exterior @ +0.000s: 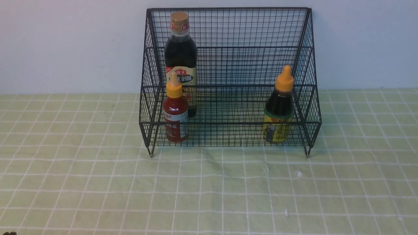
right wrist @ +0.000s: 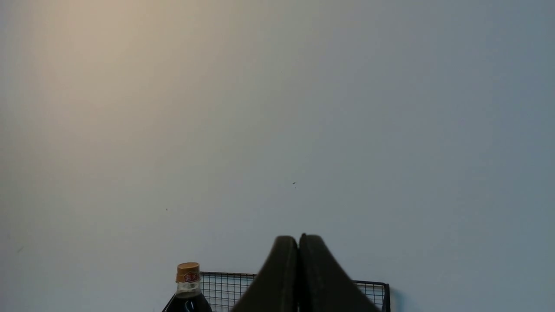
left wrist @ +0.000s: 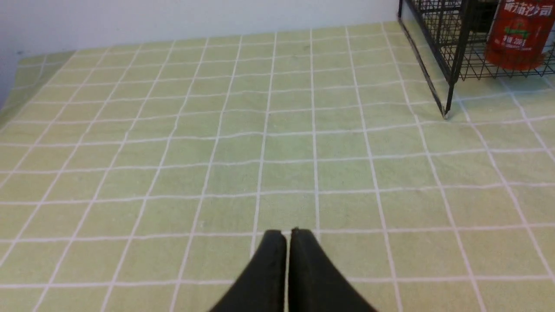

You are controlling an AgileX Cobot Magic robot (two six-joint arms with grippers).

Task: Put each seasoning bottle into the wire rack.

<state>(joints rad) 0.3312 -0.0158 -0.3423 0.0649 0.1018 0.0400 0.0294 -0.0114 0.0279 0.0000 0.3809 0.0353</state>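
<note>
The black wire rack [exterior: 248, 49] stands at the back of the table against the wall. Inside it, the tall dark vinegar bottle [exterior: 180, 55] with a gold cap stands upright on the upper step at the left. In front of it, on the lower step, is the small red-sauce bottle [exterior: 175, 112] with a yellow nozzle. The small dark-sauce bottle [exterior: 279, 111] with an orange nozzle stands on the lower step at the right. My left gripper [left wrist: 288, 232] is shut and empty, low over the cloth, left of the rack [left wrist: 451, 39]. My right gripper [right wrist: 298, 237] is shut and empty, raised, facing the wall above the rack [right wrist: 373, 288].
A light green checked cloth [exterior: 209, 189] covers the table from the rack's legs to the front edge. A plain pale wall [exterior: 65, 42] rises directly behind the rack. Only a tiny tip of my left arm shows in the front view, at the bottom left corner.
</note>
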